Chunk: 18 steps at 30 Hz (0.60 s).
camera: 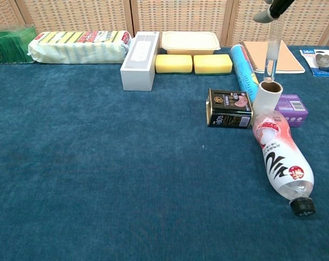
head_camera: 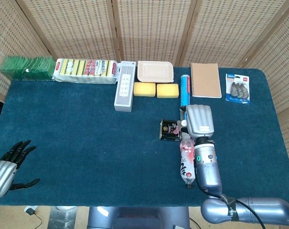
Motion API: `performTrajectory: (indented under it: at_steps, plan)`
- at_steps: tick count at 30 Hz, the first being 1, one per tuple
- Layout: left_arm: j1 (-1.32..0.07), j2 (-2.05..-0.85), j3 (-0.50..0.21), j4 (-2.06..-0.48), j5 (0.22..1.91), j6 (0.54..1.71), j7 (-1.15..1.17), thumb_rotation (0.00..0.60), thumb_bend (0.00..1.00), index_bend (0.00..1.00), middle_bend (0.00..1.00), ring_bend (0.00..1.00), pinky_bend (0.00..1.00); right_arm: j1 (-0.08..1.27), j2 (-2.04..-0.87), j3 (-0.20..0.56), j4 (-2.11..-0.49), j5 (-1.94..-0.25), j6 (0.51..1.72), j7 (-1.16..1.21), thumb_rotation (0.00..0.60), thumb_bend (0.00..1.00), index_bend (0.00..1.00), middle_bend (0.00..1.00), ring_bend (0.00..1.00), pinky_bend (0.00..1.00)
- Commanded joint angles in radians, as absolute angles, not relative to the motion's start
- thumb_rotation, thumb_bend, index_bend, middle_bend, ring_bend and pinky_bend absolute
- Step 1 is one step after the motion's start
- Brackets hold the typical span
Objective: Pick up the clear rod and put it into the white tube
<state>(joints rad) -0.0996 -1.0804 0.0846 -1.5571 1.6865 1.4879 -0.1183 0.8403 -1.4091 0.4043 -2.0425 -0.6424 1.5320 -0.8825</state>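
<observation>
Chest view shows the clear rod (camera: pixel 272 51) hanging upright, pinched at its top by the fingers (camera: pixel 265 14) of the right hand (head_camera: pixel 198 121), its lower end just above the open mouth of the white tube (camera: pixel 267 98). The tube stands on the blue worktop (camera: pixel 99 163) between a black tin (camera: pixel 229 108) and a purple box (camera: pixel 292 109). Left hand (head_camera: pixel 5 169) hovers at the worktop's near edge, fingers spread, holding nothing.

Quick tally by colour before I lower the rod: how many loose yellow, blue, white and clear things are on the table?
Yellow: 2, rectangular yellow sponge and second yellow sponge.
Blue: 1, long blue cylinder.
White: 3, upright white tube, white power strip box and white wrapped pack.
Clear: 2, clear rod held by the right robot hand, and clear plastic bottle lying down.
Total: 8.
</observation>
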Motion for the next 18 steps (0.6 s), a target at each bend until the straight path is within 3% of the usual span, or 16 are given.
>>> performTrajectory:
  at_steps: [1, 18]
  plan:
    - [-0.100, -1.080, 0.084, -1.558, 1.685, 1.487, -0.117, 0.444, 0.11, 0.11, 0.06, 0.02, 0.23, 0.839, -1.403, 0.403, -2.043, -0.639, 1.529, -0.881, 0.600, 0.34, 0.80, 1.00, 1.00, 0.94]
    - [-0.098, -1.078, 0.083, -1.556, 1.685, 1.493, -0.125, 0.450, 0.11, 0.11, 0.06, 0.02, 0.23, 0.836, -1.411, 0.382, -2.034, -0.636, 1.525, -0.861, 0.600, 0.34, 0.80, 1.00, 1.00, 0.94]
